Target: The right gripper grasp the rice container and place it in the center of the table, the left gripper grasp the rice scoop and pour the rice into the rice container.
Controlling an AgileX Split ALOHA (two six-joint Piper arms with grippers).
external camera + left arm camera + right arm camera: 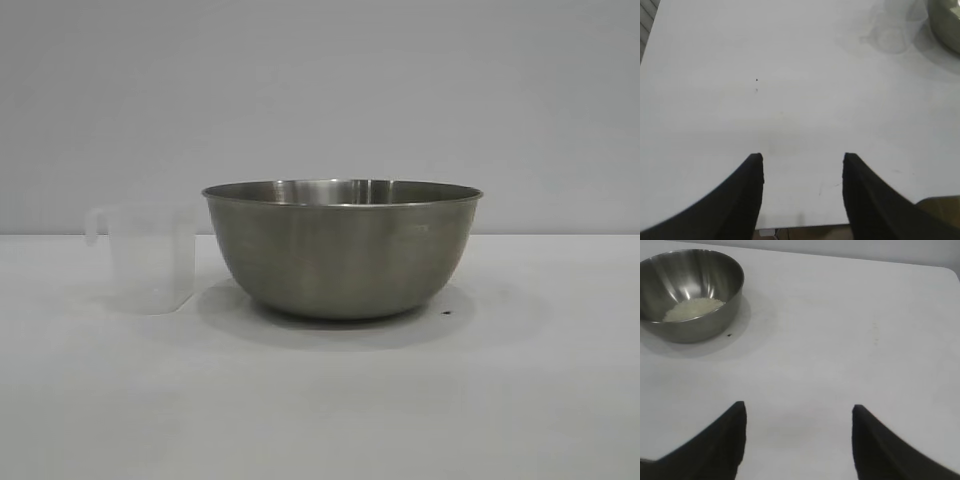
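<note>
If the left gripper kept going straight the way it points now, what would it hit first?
Probably the bare white table: the left gripper aims down at it, fingers apart and empty. The frosted plastic rice scoop sits farther off to one side.

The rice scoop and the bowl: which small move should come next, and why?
Probably none beyond parking both arms. The rice already lies in the rice container, and the rice scoop stands upright beside it, looking empty. The left gripper and right gripper are open, holding nothing, away from both.

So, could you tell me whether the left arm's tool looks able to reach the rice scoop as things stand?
Probably yes: the left tool stands open over bare table, and the rice scoop stands ahead beside the rice container, with nothing between.
</note>
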